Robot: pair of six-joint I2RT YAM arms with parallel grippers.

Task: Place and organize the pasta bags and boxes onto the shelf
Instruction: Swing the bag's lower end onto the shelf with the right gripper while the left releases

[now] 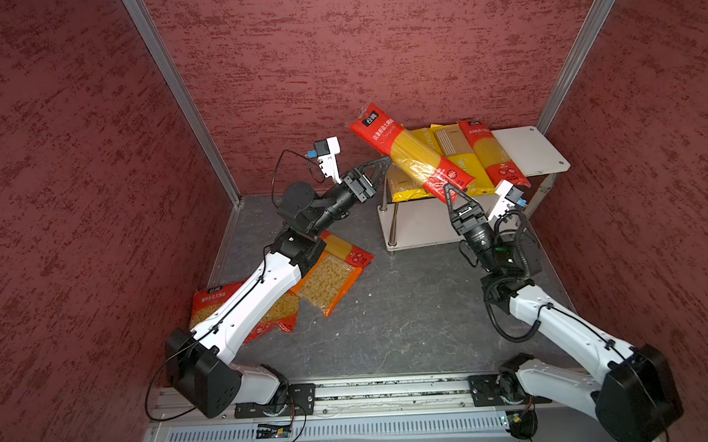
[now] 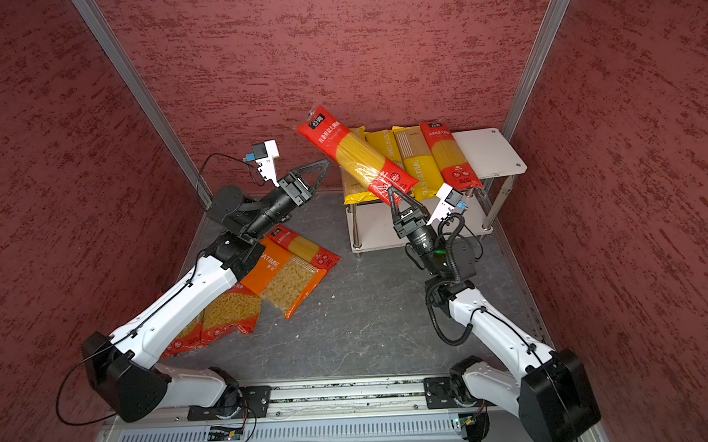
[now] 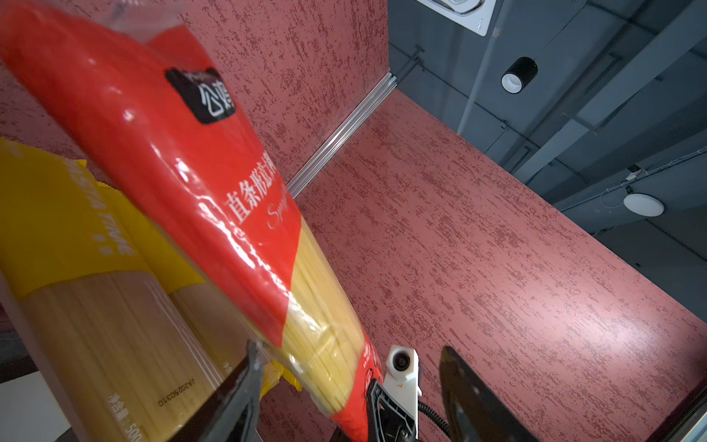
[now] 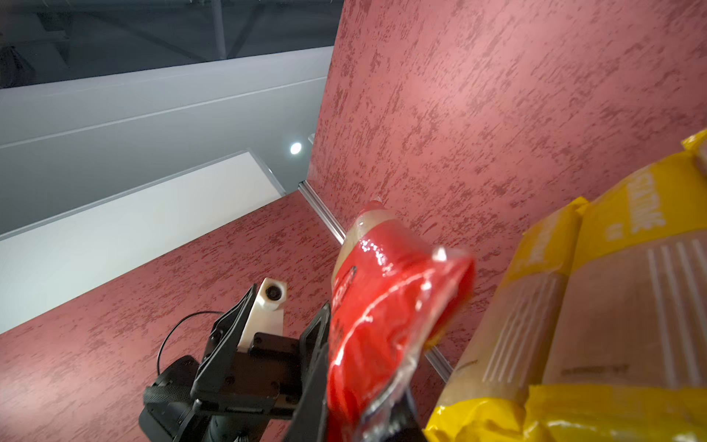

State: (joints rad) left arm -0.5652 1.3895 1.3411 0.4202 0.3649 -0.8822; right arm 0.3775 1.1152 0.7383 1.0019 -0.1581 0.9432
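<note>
Red spaghetti pack (image 1: 411,152) end pinched in right gripper (image 1: 450,190).

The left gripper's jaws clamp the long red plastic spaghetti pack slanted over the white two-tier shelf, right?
No: the jaws of the right gripper clamp the long red plastic spaghetti pack slanted over the white two-tier shelf; both top views show it.

Shelf (image 1: 536,150) at back right, spaghetti packs (image 1: 457,154) side by side on its top board, slanted spaghetti pack (image 1: 413,152) over them, macaroni packs (image 1: 330,281) on tabletop (image 1: 390,311) at left.
</note>
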